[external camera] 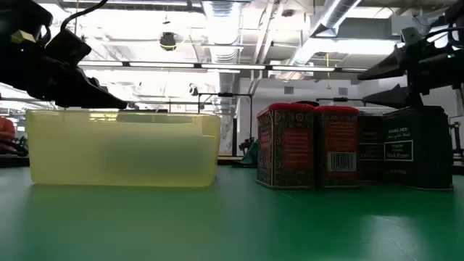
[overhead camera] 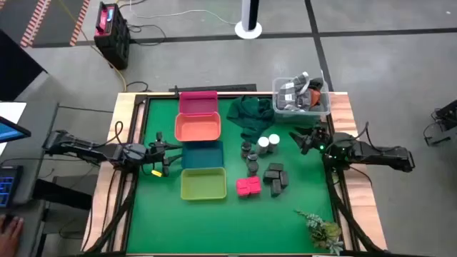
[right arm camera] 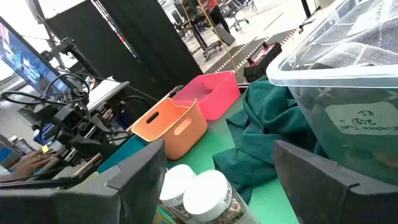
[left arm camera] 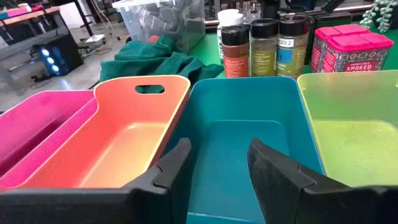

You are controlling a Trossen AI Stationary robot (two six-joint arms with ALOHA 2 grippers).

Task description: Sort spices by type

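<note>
Green-covered bench (overhead camera: 214,221): spice containers (overhead camera: 258,165) clustered unsorted right of four coloured plastic trays (overhead camera: 202,153); left end effector (overhead camera: 161,157) and right end effector (overhead camera: 308,138) both open, empty; sorting not begun, first grasp needed.

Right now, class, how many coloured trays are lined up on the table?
4, in one column left of the spices: the pink tray farthest back, then the orange tray, the teal tray, and the yellow-green tray nearest the front. None appears hidden.
</note>
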